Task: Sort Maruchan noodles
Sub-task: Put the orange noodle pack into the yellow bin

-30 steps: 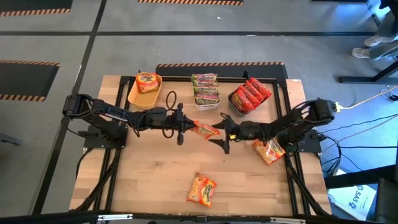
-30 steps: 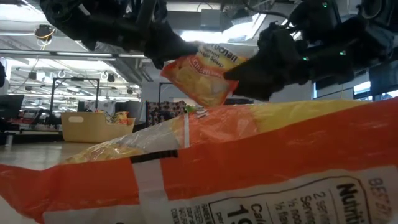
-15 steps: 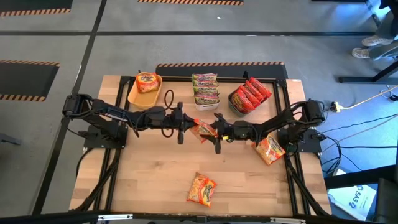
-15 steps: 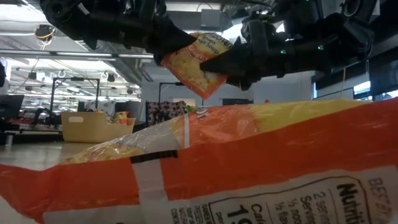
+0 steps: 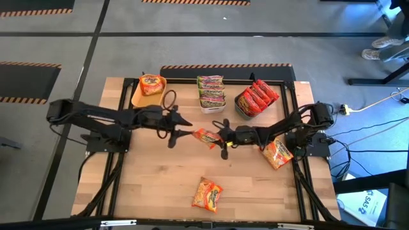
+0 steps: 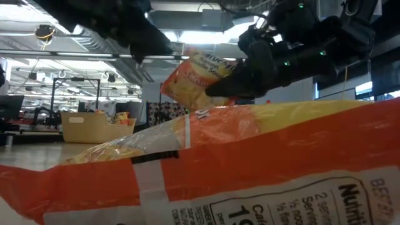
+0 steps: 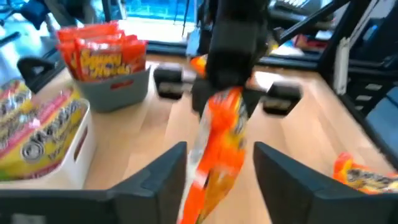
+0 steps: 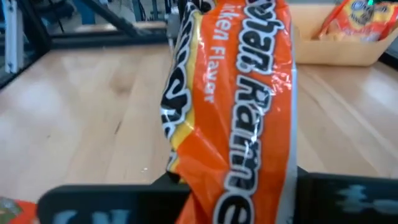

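An orange Maruchan noodle packet (image 5: 206, 137) hangs in the air over the middle of the table. My right gripper (image 5: 223, 137) is shut on it from the table's right. My left gripper (image 5: 186, 128) is open at the packet's other end; in the left wrist view its fingers (image 7: 174, 165) stand on either side of the packet (image 7: 221, 143). I cannot tell whether they touch it. Two more orange packets lie flat on the table, one (image 5: 208, 194) near the front and one (image 5: 277, 153) by the right arm. My right gripper pinches the packet between its two fingers at the end (image 5: 217, 137) that faces the table's right. The fingers come level from the right. The packet (image 6: 197, 78) is lifted clear of the table, standing tilted on edge, its free end toward my left gripper.
Along the far edge stand a yellow bin (image 5: 142, 99) with an orange packet, a white bin (image 5: 211, 107) with green-pink packets and a dark grey bin (image 5: 241, 108) with red packets. In the low view the near orange packet (image 6: 250, 169) fills the foreground.
My right gripper has moved toward the table's left and shut on the packet's right end. My left gripper has let go and drawn back toward the table's left edge. The packet stays in the air, now carried by my right gripper.
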`<action>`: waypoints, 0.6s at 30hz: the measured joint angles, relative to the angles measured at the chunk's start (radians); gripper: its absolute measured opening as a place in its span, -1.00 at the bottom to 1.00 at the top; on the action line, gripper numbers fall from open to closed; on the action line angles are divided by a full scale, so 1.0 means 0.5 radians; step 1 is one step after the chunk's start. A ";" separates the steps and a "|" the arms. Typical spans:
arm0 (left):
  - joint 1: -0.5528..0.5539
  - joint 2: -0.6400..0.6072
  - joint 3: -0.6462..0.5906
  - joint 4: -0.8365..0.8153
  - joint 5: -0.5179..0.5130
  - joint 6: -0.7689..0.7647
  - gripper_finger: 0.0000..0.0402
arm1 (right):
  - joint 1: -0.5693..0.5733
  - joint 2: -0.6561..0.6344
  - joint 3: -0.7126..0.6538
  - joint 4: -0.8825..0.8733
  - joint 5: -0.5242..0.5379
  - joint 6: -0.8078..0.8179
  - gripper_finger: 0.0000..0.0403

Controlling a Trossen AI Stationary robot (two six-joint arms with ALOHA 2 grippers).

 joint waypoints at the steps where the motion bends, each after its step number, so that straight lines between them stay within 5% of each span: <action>1: 0.009 -0.034 0.021 -0.030 0.016 0.000 -0.07 | -0.008 0.000 0.033 -0.067 -0.016 0.000 -0.77; 8: 0.017 0.071 0.331 -0.334 0.109 0.171 0.22 | -0.074 0.000 0.371 -0.636 -0.086 -0.172 -0.77; 18: 0.066 0.632 0.872 -1.005 0.090 0.370 0.24 | -0.187 -0.002 0.698 -1.124 -0.262 -0.240 -0.76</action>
